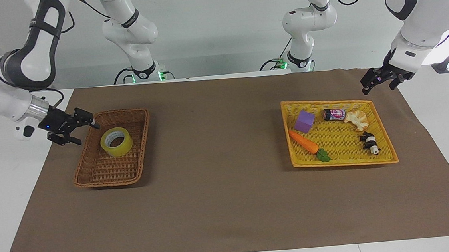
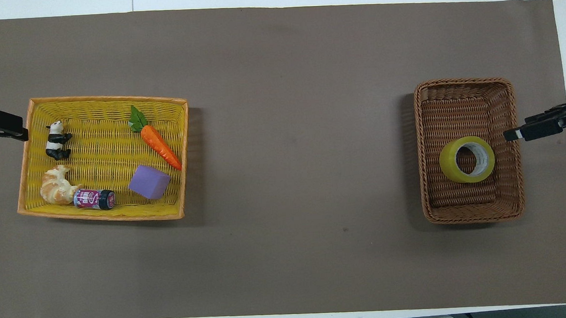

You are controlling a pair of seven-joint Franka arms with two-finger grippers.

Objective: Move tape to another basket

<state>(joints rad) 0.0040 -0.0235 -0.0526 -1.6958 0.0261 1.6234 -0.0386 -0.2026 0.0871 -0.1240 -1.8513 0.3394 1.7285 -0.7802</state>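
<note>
- right gripper [image 1: 75,127] empty, fingers spread apart, up over the brown basket's [image 1: 92,174] rim at the right arm's end of the table
- tape [image 1: 116,141] sits free inside that basket, lying nearly flat, in the half nearer the robots
- looks like drop done; judged step: retreat up and out, don't clip the rim or nudge the roll
- left gripper [image 1: 377,80] waits over the mat near the yellow basket [image 1: 339,164], fingers unclear

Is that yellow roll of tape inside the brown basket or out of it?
Inside. The tape lies flat on the brown wicker basket's floor, within its walls, with nothing holding it. The right gripper is open beside the basket.
</note>
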